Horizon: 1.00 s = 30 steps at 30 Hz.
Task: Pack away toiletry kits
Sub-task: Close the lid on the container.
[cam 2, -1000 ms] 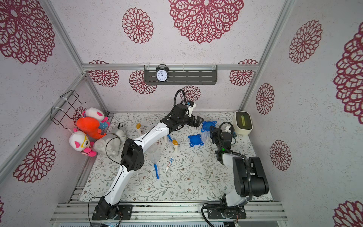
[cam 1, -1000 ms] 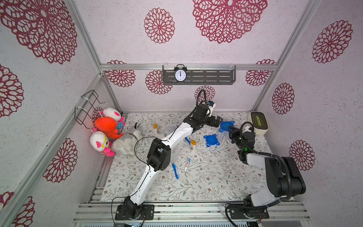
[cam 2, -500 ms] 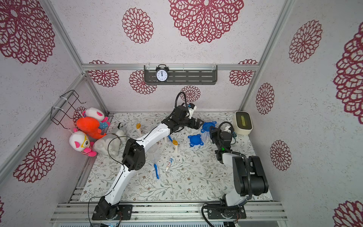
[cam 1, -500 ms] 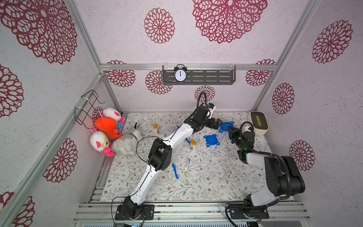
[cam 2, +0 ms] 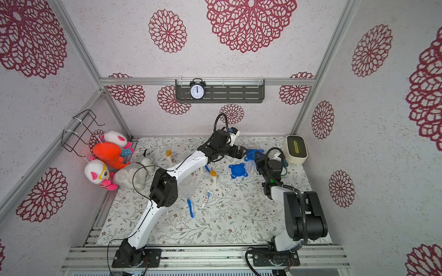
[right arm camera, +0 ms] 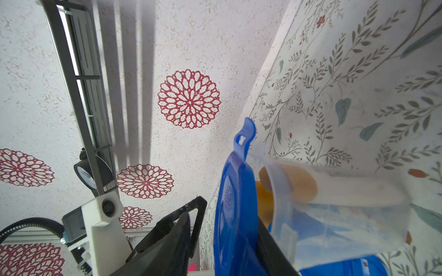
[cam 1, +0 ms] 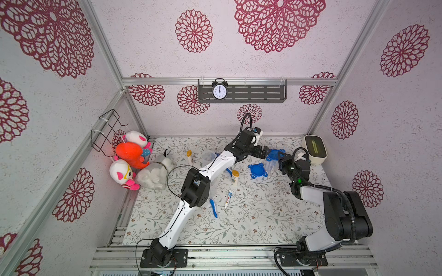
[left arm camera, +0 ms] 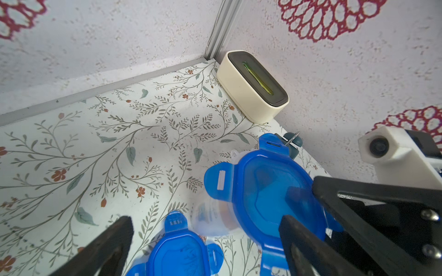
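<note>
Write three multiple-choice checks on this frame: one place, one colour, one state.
1. Where is the alarm clock?
A. on the mat
B. in the wire basket
C. on the wall shelf

2. What colour is the toothbrush lying loose on the mat?
A. red
B. blue
C. green

3. How do the left gripper fingers stand?
A. far apart, holding nothing
B. shut, empty
C. shut on the toothbrush

Answers:
1. C: both top views show it standing on the shelf on the back wall.
2. B: it is plainly blue against the pale mat.
3. A: the left wrist view shows the two fingers spread wide.
</note>
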Available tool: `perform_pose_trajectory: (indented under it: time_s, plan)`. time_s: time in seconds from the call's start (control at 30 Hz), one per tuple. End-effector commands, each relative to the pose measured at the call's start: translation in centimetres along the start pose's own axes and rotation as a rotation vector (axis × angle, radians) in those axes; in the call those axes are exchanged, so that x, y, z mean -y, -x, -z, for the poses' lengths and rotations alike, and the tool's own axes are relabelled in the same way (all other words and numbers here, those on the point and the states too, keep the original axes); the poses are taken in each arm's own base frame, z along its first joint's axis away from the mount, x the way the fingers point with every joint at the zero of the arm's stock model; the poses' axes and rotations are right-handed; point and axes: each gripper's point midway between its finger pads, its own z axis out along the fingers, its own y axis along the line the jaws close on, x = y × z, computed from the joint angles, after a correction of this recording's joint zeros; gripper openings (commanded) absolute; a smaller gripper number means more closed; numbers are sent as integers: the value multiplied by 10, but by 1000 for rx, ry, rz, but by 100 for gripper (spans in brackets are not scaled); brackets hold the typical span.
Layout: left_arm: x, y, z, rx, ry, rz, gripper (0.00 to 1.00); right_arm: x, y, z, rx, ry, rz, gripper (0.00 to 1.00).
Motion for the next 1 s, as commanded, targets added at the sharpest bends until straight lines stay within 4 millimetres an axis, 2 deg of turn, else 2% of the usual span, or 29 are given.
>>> perform_pose_trajectory:
  time_s: [0.0,0.3,0.97]
  plan:
    - [6,0,-4,4,-13,-11,100,-25,8,4,29,41,59,44]
    - [3,0,-4,2,-8,-7,100,-29,8,10,20,-11,105,50]
    - [0,-1,-6,5,-16,-7,100,-11,10,26,17,-184,160,60]
